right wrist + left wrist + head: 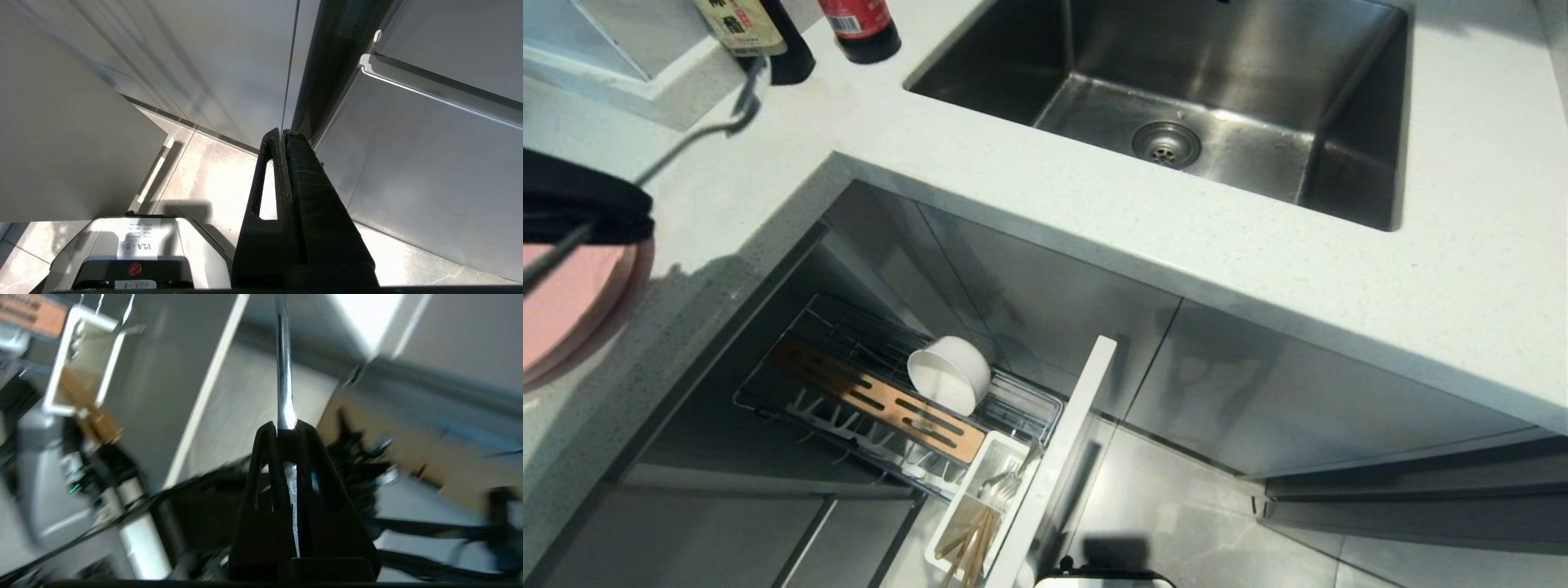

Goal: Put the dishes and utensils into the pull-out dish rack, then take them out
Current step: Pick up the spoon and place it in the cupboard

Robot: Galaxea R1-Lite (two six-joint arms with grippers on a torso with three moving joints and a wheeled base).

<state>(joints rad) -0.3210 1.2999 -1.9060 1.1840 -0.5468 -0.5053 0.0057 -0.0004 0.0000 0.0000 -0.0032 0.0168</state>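
- Up at the left edge of the counter [1029, 204], the left gripper [286, 430] pinches the handle of the spoon [698, 135], which sticks out over the worktop towards two dark bottles [768, 33].
- Just below it, the pink plate [564, 302] lies flat on the counter.
- Down in the pulled-out dish rack [849, 425], the white bowl [947, 374] sits tilted beside the wooden strip [874, 396], and chopsticks [972, 539] lean in the white utensil box.
- Low by the cabinet doors [429, 163], the right gripper [283, 134] hangs with fingers pressed together, empty.
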